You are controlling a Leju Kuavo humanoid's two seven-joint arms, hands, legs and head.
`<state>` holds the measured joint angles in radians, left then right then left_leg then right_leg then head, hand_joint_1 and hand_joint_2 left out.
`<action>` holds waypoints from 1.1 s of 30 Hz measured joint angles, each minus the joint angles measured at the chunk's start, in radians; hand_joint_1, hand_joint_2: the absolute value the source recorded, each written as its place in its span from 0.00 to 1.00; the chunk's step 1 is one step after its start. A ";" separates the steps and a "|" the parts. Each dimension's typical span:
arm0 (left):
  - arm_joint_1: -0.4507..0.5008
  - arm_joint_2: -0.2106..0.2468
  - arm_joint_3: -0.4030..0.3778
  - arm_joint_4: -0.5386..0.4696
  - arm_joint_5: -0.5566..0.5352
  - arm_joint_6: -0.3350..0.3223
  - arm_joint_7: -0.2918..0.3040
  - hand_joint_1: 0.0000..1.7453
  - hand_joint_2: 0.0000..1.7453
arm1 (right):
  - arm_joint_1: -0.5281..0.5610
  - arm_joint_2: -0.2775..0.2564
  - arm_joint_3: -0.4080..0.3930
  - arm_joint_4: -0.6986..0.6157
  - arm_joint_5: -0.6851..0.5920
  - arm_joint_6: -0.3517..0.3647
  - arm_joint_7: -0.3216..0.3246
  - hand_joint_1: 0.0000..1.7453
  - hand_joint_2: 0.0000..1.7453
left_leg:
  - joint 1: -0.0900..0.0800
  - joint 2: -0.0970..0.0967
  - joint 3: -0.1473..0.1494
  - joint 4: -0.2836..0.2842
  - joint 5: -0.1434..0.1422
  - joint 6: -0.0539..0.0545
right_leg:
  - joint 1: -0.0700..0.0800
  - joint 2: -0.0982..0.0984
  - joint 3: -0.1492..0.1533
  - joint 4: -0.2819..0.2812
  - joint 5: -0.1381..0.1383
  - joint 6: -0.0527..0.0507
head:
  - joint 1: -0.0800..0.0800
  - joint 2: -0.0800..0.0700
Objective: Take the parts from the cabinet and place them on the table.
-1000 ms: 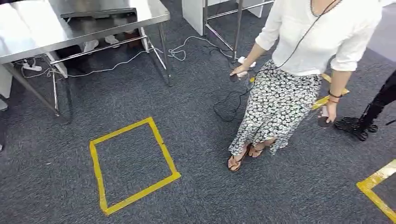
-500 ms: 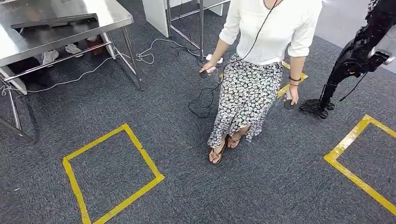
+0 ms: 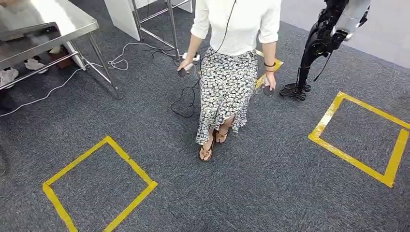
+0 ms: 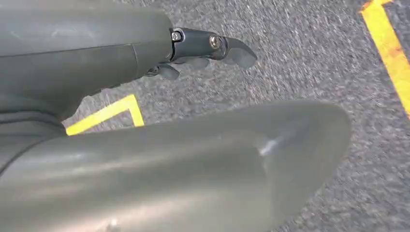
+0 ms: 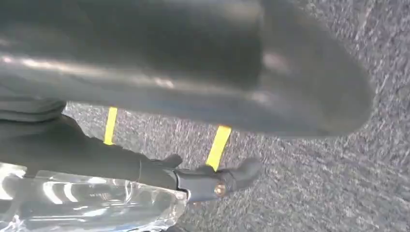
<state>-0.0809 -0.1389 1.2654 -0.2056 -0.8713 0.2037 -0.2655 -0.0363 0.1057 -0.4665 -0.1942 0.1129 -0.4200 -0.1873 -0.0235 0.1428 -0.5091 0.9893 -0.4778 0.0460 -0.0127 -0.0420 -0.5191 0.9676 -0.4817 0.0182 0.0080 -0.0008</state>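
In the right wrist view my right hand [image 5: 193, 181] hangs over grey carpet and holds nothing; the clear plastic is a cover on the back of the hand. My left hand [image 4: 203, 48] hangs above the carpet in the left wrist view, thumb stretched out, with nothing in it. The steel table [image 3: 72, 19] stands at the far left in the head view, its top partly cut off.
A person [image 3: 237, 29] in a white top and patterned skirt stands ahead, holding a controller in each hand. A dark robot figure [image 3: 319, 43] stands at the far right. Yellow tape squares [image 3: 104, 145] [image 3: 333, 111] mark the carpet. Cables [image 3: 121, 60] lie near the table legs.
The whole picture has slid left, so the camera has turned right. The table is now at the left edge, and a second yellow square and the dark robot have come further into view.
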 joint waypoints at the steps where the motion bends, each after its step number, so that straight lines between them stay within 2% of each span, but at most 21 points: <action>1: 0.000 0.001 0.000 0.000 0.000 0.000 0.000 0.00 0.00 | 0.001 0.000 -0.001 0.001 -0.002 0.000 0.000 0.00 0.00 | 0.007 -0.009 -0.005 0.009 -0.004 -0.007 | -0.023 0.012 0.001 -0.005 0.008 -0.011 | 0.003 0.000; 3: 0.000 0.002 0.000 0.000 0.000 0.003 0.000 0.00 0.00 | -0.003 0.001 -0.001 0.000 -0.002 0.000 0.001 0.00 0.00 | 0.018 -0.111 -0.034 0.079 -0.068 -0.027 | -0.021 0.028 -0.001 -0.004 0.017 -0.021 | -0.004 0.000; 4: 0.003 0.002 0.000 0.000 0.000 0.003 0.001 0.00 0.00 | -0.004 0.003 -0.001 0.000 -0.002 0.000 0.002 0.00 0.00 | 0.024 -0.138 -0.065 0.160 -0.124 -0.033 | -0.019 0.041 -0.005 -0.003 0.023 -0.027 | -0.005 0.000; 6: 0.006 0.002 0.000 0.000 -0.002 0.003 0.002 0.00 0.00 | -0.003 0.005 -0.001 0.000 0.000 0.000 0.003 0.00 0.00 | 0.031 -0.146 -0.115 0.294 -0.183 -0.041 | -0.018 0.066 -0.011 -0.002 0.026 -0.027 | -0.005 0.000; 8: 0.007 0.002 0.000 0.000 -0.002 0.003 0.002 0.00 0.00 | 0.000 0.004 -0.002 0.001 -0.001 0.000 0.008 0.00 0.00 | 0.044 -0.146 -0.105 0.281 -0.150 -0.047 | -0.019 0.093 -0.011 0.002 0.028 -0.025 | -0.005 0.000; 10: 0.007 0.004 0.000 0.000 -0.003 0.002 0.002 0.00 0.00 | -0.002 0.004 -0.002 0.001 -0.001 0.000 0.011 0.00 0.00 | 0.057 -0.157 -0.035 0.133 -0.053 -0.051 | -0.023 0.122 -0.011 0.010 0.027 -0.023 | -0.005 0.000; 11: 0.007 0.004 0.000 0.000 -0.005 0.000 0.001 0.00 0.00 | -0.003 0.005 -0.002 0.000 -0.002 -0.001 0.011 0.00 0.00 | 0.065 -0.195 -0.003 0.053 -0.016 -0.054 | -0.023 0.135 -0.014 0.014 0.025 -0.019 | -0.005 0.000; 12: 0.009 0.004 0.000 0.000 -0.006 -0.002 0.000 0.00 0.00 | -0.005 0.005 -0.002 0.000 -0.006 -0.002 0.012 0.00 0.00 | 0.062 -0.241 0.003 0.044 -0.029 -0.056 | -0.016 0.144 -0.021 0.018 0.028 -0.009 | -0.006 0.000; 16: 0.007 0.005 -0.006 0.000 -0.018 -0.003 -0.004 0.00 0.00 | 0.001 0.006 -0.008 0.001 -0.015 -0.008 0.014 0.00 0.00 | 0.046 -0.200 -0.002 0.024 -0.022 -0.027 | -0.025 0.186 -0.057 0.005 0.054 0.032 | -0.008 0.000; 17: 0.006 0.005 -0.009 0.000 -0.020 -0.004 -0.004 0.00 0.00 | 0.002 0.006 -0.010 0.002 -0.016 -0.009 0.014 0.00 0.00 | 0.054 -0.180 0.000 0.003 -0.006 -0.007 | -0.021 0.155 -0.062 0.019 0.046 0.033 | -0.001 0.000; 18: 0.006 0.005 -0.011 0.000 -0.023 -0.004 -0.004 0.00 0.00 | 0.000 0.006 -0.011 0.002 -0.016 -0.010 0.014 0.00 0.00 | 0.045 -0.171 -0.002 -0.003 0.000 0.001 | -0.013 0.096 -0.089 0.062 0.016 0.023 | 0.002 0.000; 19: 0.007 0.005 -0.013 0.000 -0.023 -0.004 -0.004 0.00 0.00 | -0.002 0.006 -0.013 0.002 -0.017 -0.010 0.014 0.00 0.00 | 0.041 -0.153 -0.006 -0.003 0.004 0.007 | -0.013 0.069 -0.126 0.134 -0.021 0.013 | 0.006 0.000; 21: 0.009 0.006 -0.014 0.000 -0.022 -0.003 -0.004 0.00 0.00 | -0.002 0.006 -0.016 0.002 -0.016 -0.010 0.014 0.00 0.00 | 0.031 -0.119 -0.014 -0.003 0.007 0.012 | -0.014 0.053 -0.198 0.297 -0.084 0.004 | 0.007 0.000; 22: 0.009 0.006 -0.015 0.000 -0.021 -0.003 -0.003 0.00 0.00 | -0.001 0.007 -0.016 0.002 -0.016 -0.010 0.014 0.00 0.00 | 0.026 -0.104 -0.017 -0.002 0.010 0.015 | -0.013 0.051 -0.211 0.336 -0.092 0.007 | 0.008 0.000; 23: 0.009 0.006 -0.014 0.000 -0.020 -0.002 -0.003 0.00 0.00 | 0.001 0.007 -0.017 0.002 -0.014 -0.009 0.014 0.00 0.00 | 0.022 -0.091 -0.022 -0.002 0.012 0.015 | -0.013 0.050 -0.199 0.325 -0.085 0.011 | 0.008 0.000; 25: 0.007 0.006 -0.014 0.000 -0.017 -0.002 -0.001 0.00 0.00 | 0.003 0.006 -0.017 0.002 -0.010 -0.009 0.014 0.00 0.00 | 0.015 -0.065 -0.025 -0.002 0.016 0.014 | -0.008 0.034 -0.091 0.160 -0.036 0.019 | 0.008 0.000; 26: 0.007 0.005 -0.014 0.000 -0.016 -0.002 -0.001 0.00 0.00 | 0.001 0.005 -0.017 0.002 -0.007 -0.009 0.016 0.00 0.00 | 0.013 -0.055 -0.023 -0.002 0.017 0.012 | -0.005 0.004 -0.025 0.061 -0.017 0.016 | 0.008 0.000; 27: 0.006 0.005 -0.014 0.000 -0.016 -0.002 0.000 0.00 0.00 | -0.002 0.003 -0.017 0.001 -0.005 -0.008 0.017 0.00 0.00 | 0.007 -0.046 -0.020 0.000 0.016 0.010 | 0.006 -0.053 0.016 -0.005 -0.017 0.000 | 0.008 0.000; 31: 0.003 0.006 -0.014 0.000 -0.014 -0.001 0.000 0.00 0.00 | -0.003 0.004 -0.017 0.001 0.000 -0.008 0.026 0.00 0.00 | 0.004 -0.003 -0.009 0.002 0.003 -0.010 | 0.009 -0.008 0.006 -0.007 0.000 -0.007 | -0.001 0.000; 32: 0.004 0.006 -0.014 0.000 -0.014 -0.001 0.000 0.00 0.00 | -0.002 0.004 -0.017 0.002 0.000 -0.008 0.027 0.00 0.00 | 0.012 -0.013 -0.016 0.013 0.001 -0.017 | -0.017 0.003 0.010 -0.011 0.012 -0.019 | 0.002 0.000; 33: 0.006 0.008 -0.014 0.000 -0.014 -0.001 -0.001 0.00 0.00 | -0.001 0.003 -0.017 0.002 -0.001 -0.008 0.028 0.00 0.00 | 0.016 -0.070 -0.026 0.045 -0.031 -0.028 | -0.014 0.012 0.009 -0.010 0.016 -0.024 | -0.005 0.000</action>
<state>-0.0754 -0.1305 1.2509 -0.2056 -0.8858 0.2029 -0.2666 -0.0376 0.1091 -0.4837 -0.1926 0.1122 -0.4280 -0.1591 -0.0075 0.0726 -0.5355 1.0338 -0.5091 0.0184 -0.0268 -0.0297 -0.5098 0.9571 -0.4655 -0.0057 0.0031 -0.0008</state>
